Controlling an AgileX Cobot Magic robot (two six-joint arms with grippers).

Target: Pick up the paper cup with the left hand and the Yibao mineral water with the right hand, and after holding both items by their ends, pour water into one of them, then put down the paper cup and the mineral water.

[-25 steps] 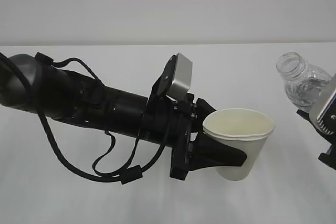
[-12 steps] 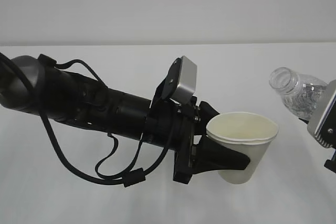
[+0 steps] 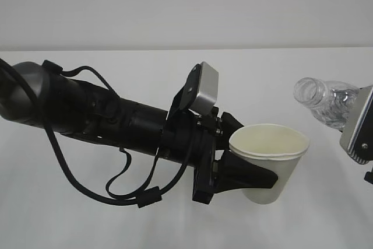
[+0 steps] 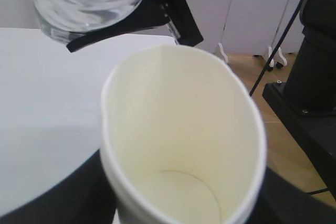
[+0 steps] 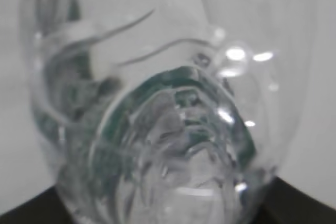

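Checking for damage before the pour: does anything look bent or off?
Yes. The paper cup, clamped in the left hand, is squeezed: its rim looks oval and dented in the left wrist view. The Yibao mineral water tilts toward it; no spill shows.

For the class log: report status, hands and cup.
Left hand grips paper cup, upright. Right hand holds tilted Yibao mineral water. Nothing in between.

Ext cam: front, slanting down; wrist cams v. close; all share bottle.
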